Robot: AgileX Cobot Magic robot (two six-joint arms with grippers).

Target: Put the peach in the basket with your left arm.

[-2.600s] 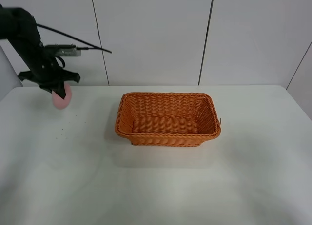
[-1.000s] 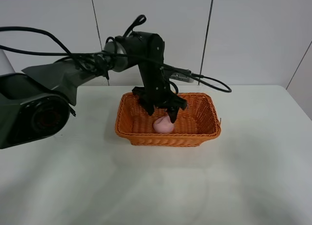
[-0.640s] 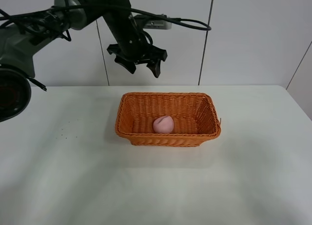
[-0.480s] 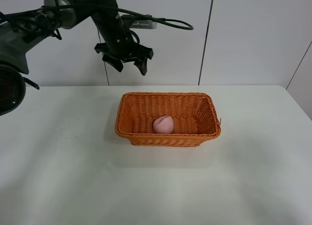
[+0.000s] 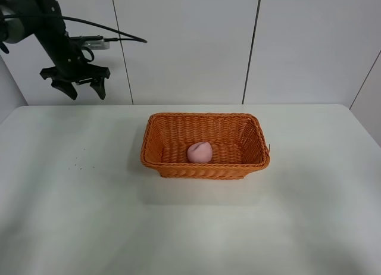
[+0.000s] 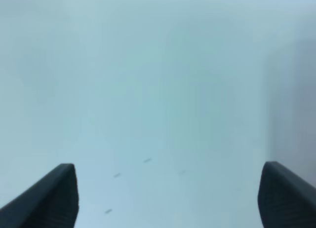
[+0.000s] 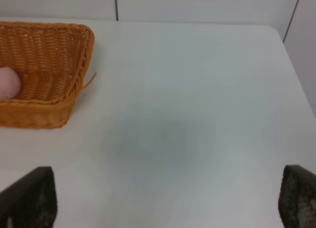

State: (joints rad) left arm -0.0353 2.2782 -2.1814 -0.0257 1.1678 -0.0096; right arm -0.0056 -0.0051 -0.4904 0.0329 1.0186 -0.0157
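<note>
The peach [image 5: 200, 151] lies inside the orange wicker basket [image 5: 257, 138], on its floor close to the front wall and a little left of the middle. The basket stands on the white table [image 5: 178, 227], near the centre. A loose wicker strand [image 5: 269, 147] pokes out from its right end.

The left arm [image 5: 50, 34] is raised at the far left, in front of the grey wall panels, well apart from the basket, with a black cable [image 5: 116, 38] trailing off it. The left gripper [image 5: 82, 93] points downward with its jaws spread wide and nothing between them. In the left wrist view the left gripper [image 6: 170, 198] shows only two dark fingertips [image 6: 54, 198] at the corners, over a blurred pale surface with a few small dark specks [image 6: 131, 174].

In the right wrist view the right gripper [image 7: 163, 201] also has its jaws released, fingertips [image 7: 29, 198] far apart above bare table [image 7: 197, 90]. The basket [image 7: 74, 55] sits off to one side of it, with part of the peach [image 7: 9, 82] just visible inside, at the frame edge
</note>
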